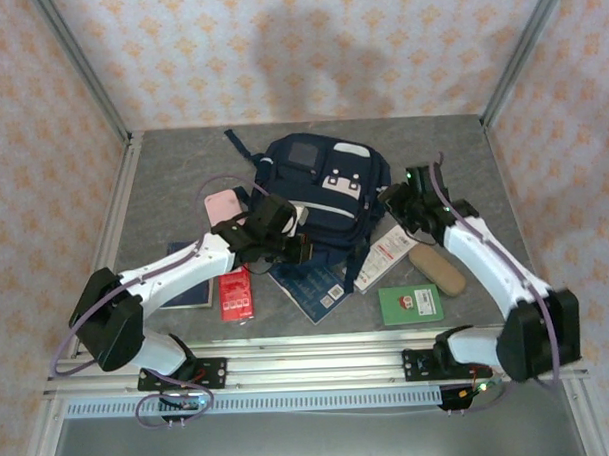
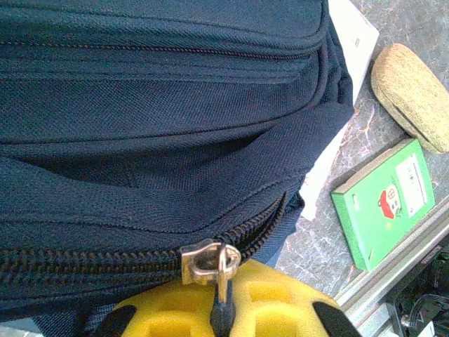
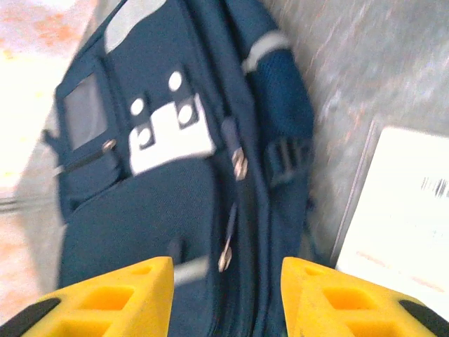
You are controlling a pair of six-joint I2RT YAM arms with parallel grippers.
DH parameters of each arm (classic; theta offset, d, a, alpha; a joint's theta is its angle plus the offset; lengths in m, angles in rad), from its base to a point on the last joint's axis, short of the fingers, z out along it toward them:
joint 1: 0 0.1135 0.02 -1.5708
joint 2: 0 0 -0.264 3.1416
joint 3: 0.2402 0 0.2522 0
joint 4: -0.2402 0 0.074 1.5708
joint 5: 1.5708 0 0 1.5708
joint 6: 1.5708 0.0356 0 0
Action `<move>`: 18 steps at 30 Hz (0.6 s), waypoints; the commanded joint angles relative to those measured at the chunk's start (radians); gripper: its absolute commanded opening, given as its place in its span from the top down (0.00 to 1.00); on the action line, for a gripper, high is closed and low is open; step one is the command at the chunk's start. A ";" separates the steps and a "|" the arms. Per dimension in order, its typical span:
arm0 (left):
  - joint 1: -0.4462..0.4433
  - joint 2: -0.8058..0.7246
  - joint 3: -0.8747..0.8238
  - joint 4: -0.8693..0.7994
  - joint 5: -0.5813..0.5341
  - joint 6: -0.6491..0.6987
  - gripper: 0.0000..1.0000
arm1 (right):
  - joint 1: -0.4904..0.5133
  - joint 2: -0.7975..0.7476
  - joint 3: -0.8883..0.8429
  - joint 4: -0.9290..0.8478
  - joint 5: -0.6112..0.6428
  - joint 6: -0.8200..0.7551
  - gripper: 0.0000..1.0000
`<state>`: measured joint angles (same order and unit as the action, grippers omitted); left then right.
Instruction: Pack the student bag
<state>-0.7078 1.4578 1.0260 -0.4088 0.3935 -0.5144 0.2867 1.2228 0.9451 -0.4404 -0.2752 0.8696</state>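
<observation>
Grey table (image 1: 173, 193): left claw (image 2: 223, 316) on student bag (image 1: 334, 215)

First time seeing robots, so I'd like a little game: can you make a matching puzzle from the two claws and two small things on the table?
1 left gripper
2 right gripper
3 flat green booklet with a house picture
4 flat red packet

A open above the navy-blue fabric backpack
B lying beside the tan oval case
C shut on the backpack's metal zipper pull
D lying beside the left arm

Pairs: 1-C, 2-A, 3-B, 4-D
</observation>
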 commanded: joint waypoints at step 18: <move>-0.059 -0.008 0.055 0.137 -0.007 -0.013 1.00 | 0.240 -0.013 -0.226 0.325 -0.068 0.625 0.44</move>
<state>-0.7517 1.4670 1.0466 -0.3431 0.3859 -0.5270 0.5213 1.1885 0.7189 -0.1967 -0.3786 1.4628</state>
